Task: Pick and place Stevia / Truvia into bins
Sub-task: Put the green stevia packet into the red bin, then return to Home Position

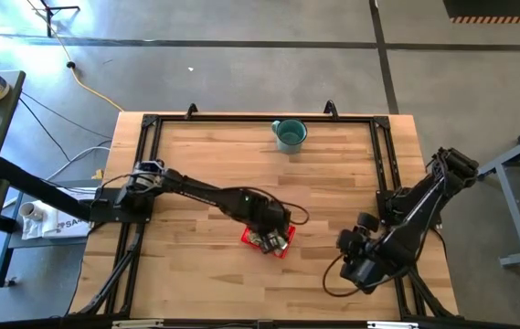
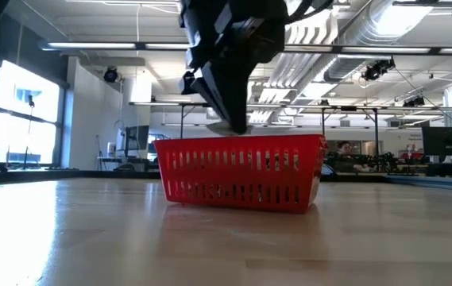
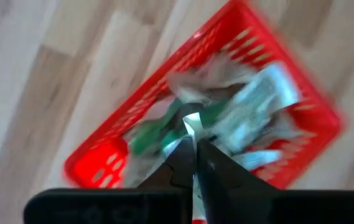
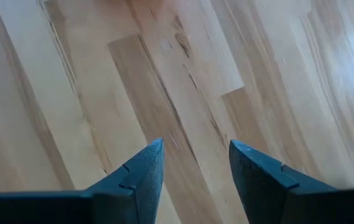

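The left gripper (image 3: 191,144) is hanging directly above the red basket (image 2: 240,181), with its two fingers pinched together on a single sweetener packet (image 3: 191,122), whose pale edge is sticking up between the tips. In the low view the same gripper is sitting just over the basket's rim, with a pale sliver of the packet showing at its tip. Below it, the basket is already holding a loose heap of other Stevia packets (image 3: 251,115), white with green print, lying crooked on one another. In the high view the basket is resting on the tabletop (image 1: 205,146) towards the near edge, roughly midway across, with the teal mug (image 1: 290,134) standing well apart near the far edge. The right gripper (image 4: 192,168) is waiting off to the right side with its fingers spread apart over bare wood, holding nothing. The likely trouble from here is the release: the packet is light and flat, so it may be clinging to one finger when they part, or fluttering sideways and landing on the rim or outside. A descent that goes too low could also be nudging the light basket along the tabletop or catching on the heap inside.
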Available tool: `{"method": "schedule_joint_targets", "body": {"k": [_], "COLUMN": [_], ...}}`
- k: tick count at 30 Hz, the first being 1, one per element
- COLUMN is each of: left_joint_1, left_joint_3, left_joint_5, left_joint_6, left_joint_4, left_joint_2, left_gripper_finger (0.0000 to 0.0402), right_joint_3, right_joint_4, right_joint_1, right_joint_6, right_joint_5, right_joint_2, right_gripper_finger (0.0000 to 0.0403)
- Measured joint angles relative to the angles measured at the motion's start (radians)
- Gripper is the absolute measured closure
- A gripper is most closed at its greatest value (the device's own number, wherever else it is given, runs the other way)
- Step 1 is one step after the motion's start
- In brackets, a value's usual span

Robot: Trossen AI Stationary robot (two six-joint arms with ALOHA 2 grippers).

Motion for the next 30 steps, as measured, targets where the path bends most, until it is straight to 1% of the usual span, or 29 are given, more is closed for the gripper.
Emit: {"method": "schedule_joint_targets", "body": {"k": [3,6,10,11,13,15,16,18,20,22,23,24,25,27,28,30], "left_joint_1": [-0.015,-0.015,-0.013,-0.013,-0.007,-0.001,0.000,0.000,0.000,0.002,0.006,0.006,0.007,0.011,0.021,0.045], "left_joint_3": [-0.002,0.000,0.004,0.008,0.032,0.076,0.101,0.170,0.252,0.332,0.367,0.398,0.425,0.468,0.480,0.482], "left_joint_5": [-0.050,-0.058,0.015,0.045,0.146,0.253,0.287,0.291,0.281,0.276,0.289,0.311,0.329,0.337,0.354,0.430], "left_joint_6": [-0.016,-0.105,-0.191,-0.192,-0.169,-0.137,-0.129,-0.130,-0.125,-0.146,-0.154,-0.125,-0.063,0.012,0.054,0.144], "left_joint_4": [0.000,-0.004,-0.029,-0.034,-0.038,-0.060,-0.078,-0.113,-0.158,-0.213,-0.226,-0.227,-0.214,-0.158,-0.128,-0.083], "left_joint_2": [0.003,0.005,0.006,0.006,0.008,0.008,0.004,0.000,-0.003,-0.004,-0.004,-0.004,-0.004,-0.004,-0.005,-0.006], "left_gripper_finger": [0.0351,0.0328,0.0270,0.0254,0.0224,0.0198,0.0187,0.0168,0.0152,0.0140,0.0135,0.0131,0.0127,0.0121,0.0119,0.0115], "right_joint_3": [0.000,0.000,0.000,0.000,0.001,0.017,0.033,0.063,0.090,0.125,0.142,0.158,0.173,0.189,0.189,0.159], "right_joint_4": [-0.003,-0.003,-0.003,-0.003,-0.004,-0.013,-0.028,-0.086,-0.156,-0.223,-0.245,-0.250,-0.244,-0.186,-0.149,-0.063], "right_joint_1": [0.014,0.017,0.017,0.017,0.016,0.001,-0.010,-0.028,-0.050,-0.073,-0.080,-0.083,-0.077,-0.055,-0.054,-0.067], "right_joint_6": [-0.001,-0.012,-0.026,-0.029,-0.018,-0.012,-0.014,-0.045,-0.117,-0.092,-0.059,-0.057,-0.077,-0.119,-0.134,-0.150], "right_joint_5": [0.020,0.024,0.026,0.025,0.018,-0.019,-0.044,-0.075,-0.129,-0.188,-0.192,-0.166,-0.115,0.020,0.063,0.103], "right_joint_2": [0.000,0.000,0.000,0.000,0.000,-0.003,-0.005,-0.006,-0.006,-0.006,-0.006,-0.007,-0.008,-0.029,-0.048,-0.106], "right_gripper_finger": [0.0229,0.0228,0.0228,0.0228,0.0228,0.0228,0.0228,0.0228,0.0229,0.0229,0.0229,0.0228,0.0228,0.0230,0.0231,0.0233]}}
